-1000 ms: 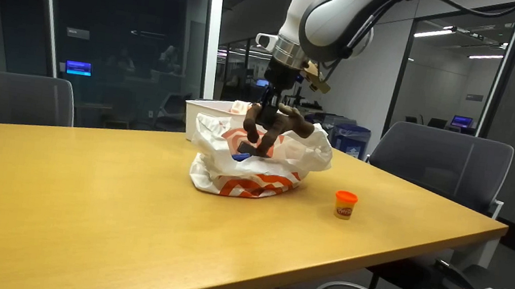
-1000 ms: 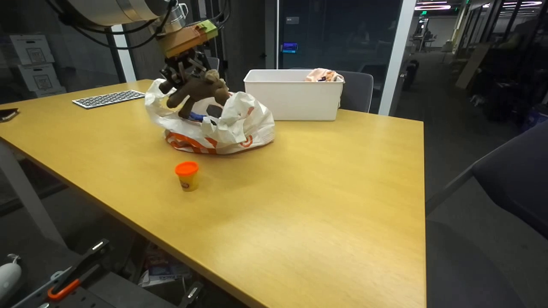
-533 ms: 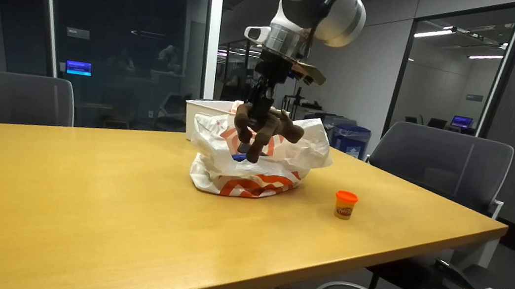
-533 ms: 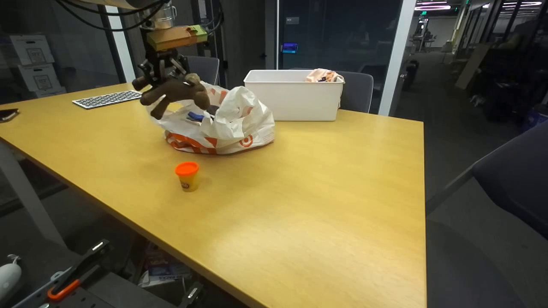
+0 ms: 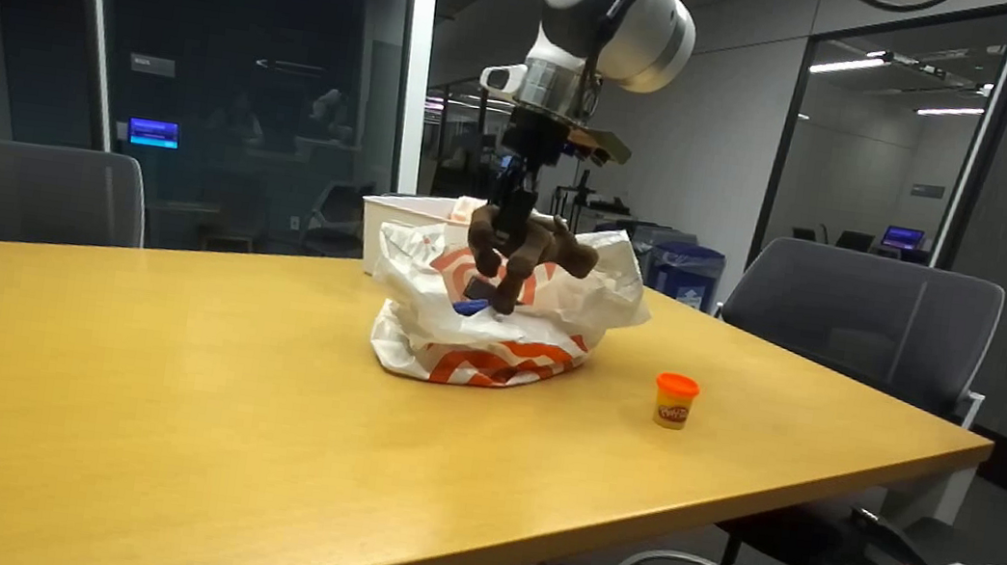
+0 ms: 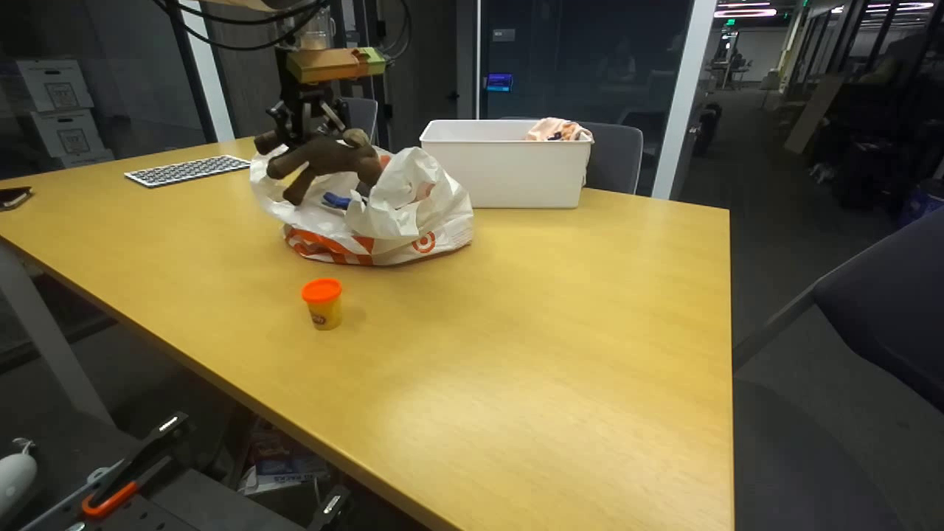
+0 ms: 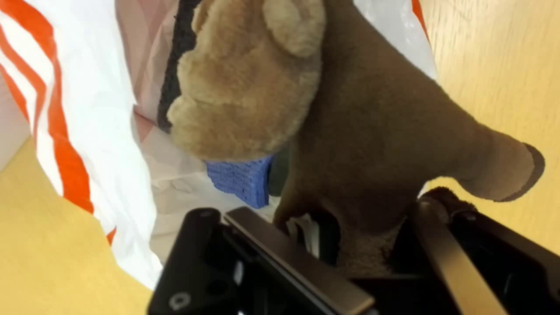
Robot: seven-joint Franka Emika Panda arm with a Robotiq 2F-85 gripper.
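plush toy [image 7: 372, 109] — fuzzy cloth; bag [image 6: 413, 210] — crinkled plastic; table [image 6: 553, 354] glossy wood

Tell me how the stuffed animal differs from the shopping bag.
The stuffed animal is brown; the shopping bag is white with orange markings. The animal hangs in the fingers; the bag rests on the table. The animal looks smaller than the bag. Both look soft.

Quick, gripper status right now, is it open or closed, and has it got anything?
Gripper: closed, holding the brown plush toy, with the white-and-orange plastic bag below.
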